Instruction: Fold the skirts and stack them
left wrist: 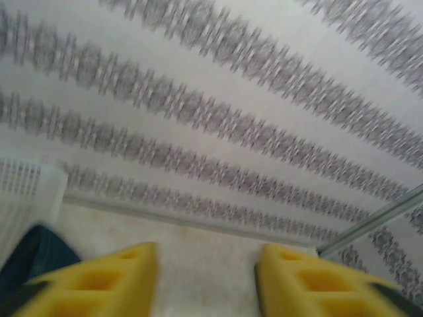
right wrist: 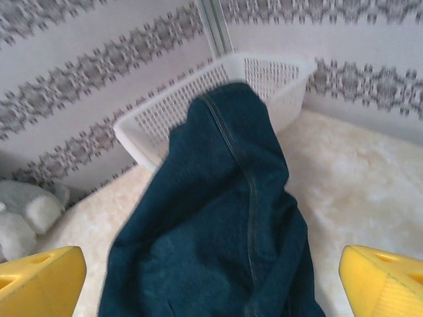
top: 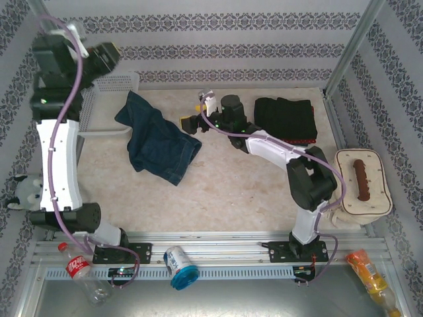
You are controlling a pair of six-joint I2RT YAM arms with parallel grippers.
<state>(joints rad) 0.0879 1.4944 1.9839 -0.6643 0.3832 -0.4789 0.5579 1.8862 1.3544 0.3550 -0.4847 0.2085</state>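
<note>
Denim skirt (right wrist: 218, 231) against white mesh basket (right wrist: 165, 105) rim; left end effector (left wrist: 206, 281), right end effector (right wrist: 211, 267) open, empty.

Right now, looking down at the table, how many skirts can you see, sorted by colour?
Dark blue denim skirt: 1, lying loose left of centre
Black skirt: 1, folded at the far right
Red skirt: 1, just an edge showing under the black one
Total: 3

Top view looks down on the table (top: 231, 191); both wrist cameras, left blurred, seemingly share the basket (right wrist: 165, 105).
</note>
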